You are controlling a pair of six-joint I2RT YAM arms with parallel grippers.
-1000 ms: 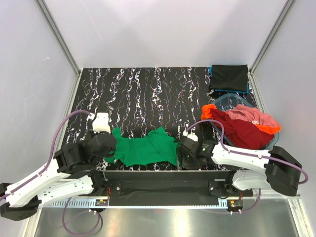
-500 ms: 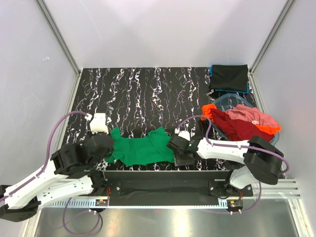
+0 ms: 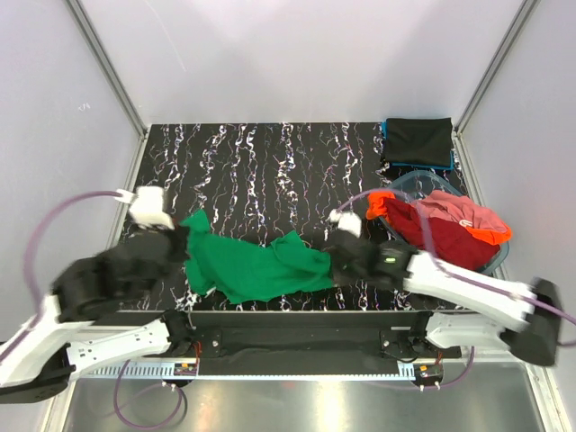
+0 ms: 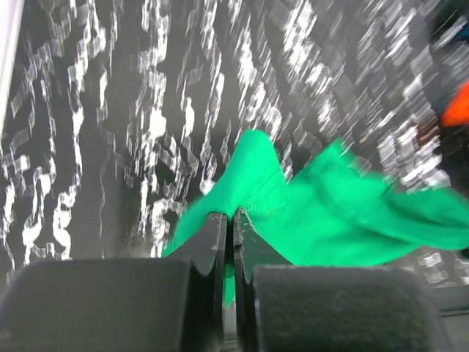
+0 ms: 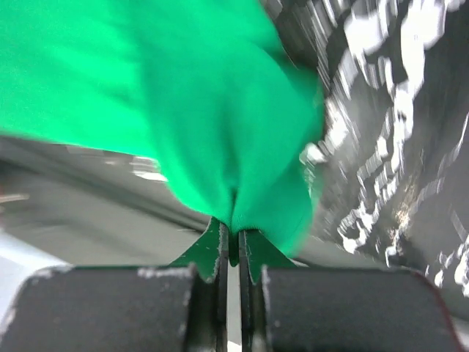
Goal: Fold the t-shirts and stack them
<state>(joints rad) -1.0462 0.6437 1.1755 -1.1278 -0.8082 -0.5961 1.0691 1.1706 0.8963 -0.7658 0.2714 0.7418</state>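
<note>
1. One marbled tabletop (image 3: 270, 162) carries everything; the green t-shirt (image 3: 252, 265) is stretched between the left end effector (image 3: 183, 236) and the right end effector (image 3: 331, 261).
2. Several other t-shirts (image 3: 445, 229) fill the clear tub (image 3: 407, 183) beyond the right end effector; a folded black t-shirt (image 3: 417, 141) lies farther off.
3. Each is pinched tight on green cloth; spreading seems the step; next, lower it flat before folding.

The t-shirt (image 3: 256, 265) is bright green, the table (image 3: 270, 162) black with white veins, other shirts (image 3: 445, 236) maroon, perhaps pink.
</note>
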